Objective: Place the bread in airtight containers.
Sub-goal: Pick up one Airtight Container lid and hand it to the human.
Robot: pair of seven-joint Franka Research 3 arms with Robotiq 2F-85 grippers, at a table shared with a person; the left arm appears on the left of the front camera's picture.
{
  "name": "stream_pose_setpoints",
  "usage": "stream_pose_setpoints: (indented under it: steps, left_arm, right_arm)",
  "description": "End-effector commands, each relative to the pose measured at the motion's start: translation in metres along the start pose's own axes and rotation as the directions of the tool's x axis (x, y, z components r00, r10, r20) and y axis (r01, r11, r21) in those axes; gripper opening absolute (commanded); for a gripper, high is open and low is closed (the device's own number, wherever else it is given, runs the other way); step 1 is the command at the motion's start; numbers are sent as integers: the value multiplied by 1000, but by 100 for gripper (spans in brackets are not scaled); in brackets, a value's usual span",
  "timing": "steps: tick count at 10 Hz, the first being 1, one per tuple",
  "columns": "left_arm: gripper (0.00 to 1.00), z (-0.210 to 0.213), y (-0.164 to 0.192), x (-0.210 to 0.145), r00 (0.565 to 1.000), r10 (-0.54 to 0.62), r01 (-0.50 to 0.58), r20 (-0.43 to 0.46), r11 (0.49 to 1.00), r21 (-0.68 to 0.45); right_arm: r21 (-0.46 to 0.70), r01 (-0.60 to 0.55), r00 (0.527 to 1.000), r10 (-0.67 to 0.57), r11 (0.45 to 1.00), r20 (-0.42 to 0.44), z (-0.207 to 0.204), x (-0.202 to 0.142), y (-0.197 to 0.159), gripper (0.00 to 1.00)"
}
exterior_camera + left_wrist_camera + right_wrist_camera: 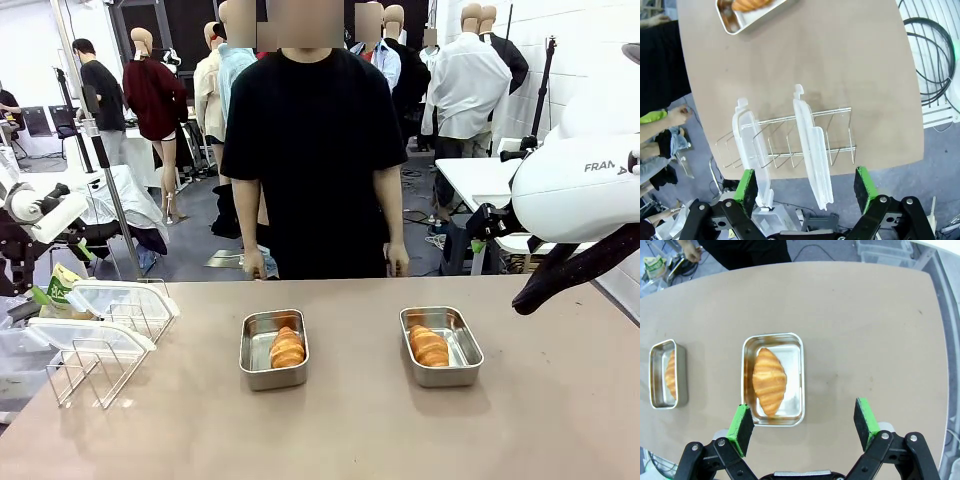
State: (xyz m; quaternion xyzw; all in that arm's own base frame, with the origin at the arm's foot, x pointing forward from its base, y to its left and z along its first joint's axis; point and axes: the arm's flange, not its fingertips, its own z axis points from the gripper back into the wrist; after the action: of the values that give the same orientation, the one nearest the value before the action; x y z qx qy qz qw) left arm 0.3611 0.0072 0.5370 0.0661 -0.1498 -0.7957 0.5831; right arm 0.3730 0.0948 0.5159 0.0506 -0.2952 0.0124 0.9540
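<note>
Two shiny steel airtight containers stand side by side mid-table, each with one golden bread roll in it. In the front view the left container (254, 346) holds bread (287, 348) and the right container (465, 346) holds bread (429, 346). My right gripper (804, 425) hangs open above the table, just off the near side of a container (793, 369) with its bread (769, 380); the other container (658, 375) lies farther left. My left gripper (805, 187) is open over the wire rack (840, 130), where two clear lids (812, 145) stand. Both containers are uncovered.
A person (312, 150) stands at the far table edge, hands down. The wire rack with the lids (100, 330) sits at the table's left edge. My right arm (585, 185) comes in high at the right. Bare tabletop lies around and in front of the containers.
</note>
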Motion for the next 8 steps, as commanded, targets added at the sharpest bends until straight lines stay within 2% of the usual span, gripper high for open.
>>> stream_pose_setpoints:
  steps: [1,8]
  left_arm:
    - [100,0,0,-2,1000,-13,13,10,1000,2]
    - [100,0,0,0,1000,0,0,0,1000,0]
  right_arm:
    - [1,1,1000,-1,1000,2,-1,0,1,100]
    - [1,1,1000,-1,1000,2,-1,0,1,100]
